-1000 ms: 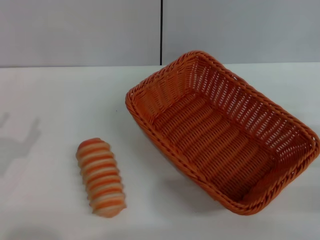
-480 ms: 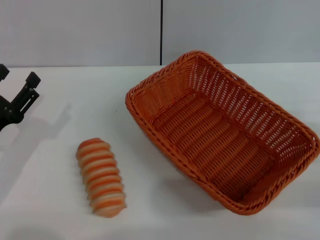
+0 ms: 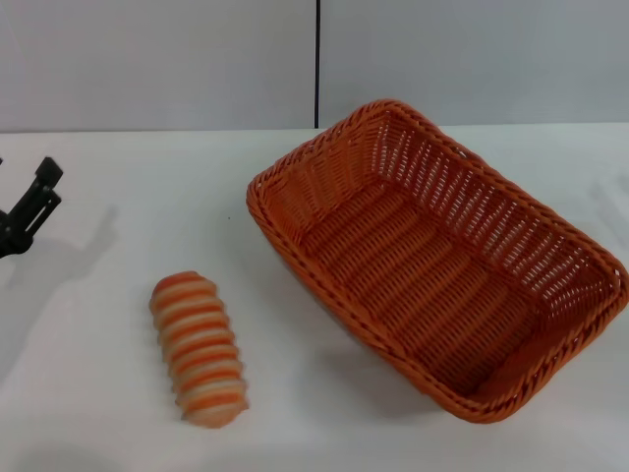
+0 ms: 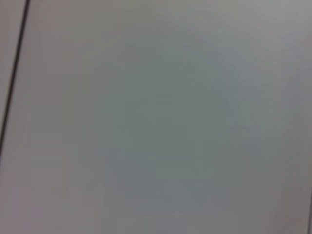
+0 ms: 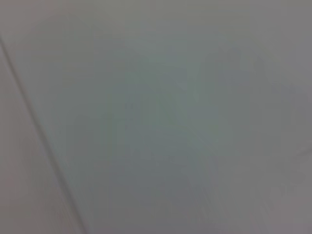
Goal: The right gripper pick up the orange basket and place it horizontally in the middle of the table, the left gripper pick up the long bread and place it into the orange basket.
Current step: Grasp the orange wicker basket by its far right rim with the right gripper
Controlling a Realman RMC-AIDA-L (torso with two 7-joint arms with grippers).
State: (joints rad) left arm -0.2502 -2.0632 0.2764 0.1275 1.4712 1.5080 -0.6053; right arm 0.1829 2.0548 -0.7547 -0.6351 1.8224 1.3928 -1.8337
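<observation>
Bread (image 3: 198, 348) beside basket (image 3: 442, 265) — left gripper (image 3: 28, 208) apart.

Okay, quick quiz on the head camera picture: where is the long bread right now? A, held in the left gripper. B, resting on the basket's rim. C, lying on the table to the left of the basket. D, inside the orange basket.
C: the long bread lies on the bare table, apart from the empty orange basket on its right, while the left gripper sits at the left edge, well clear of it.
</observation>
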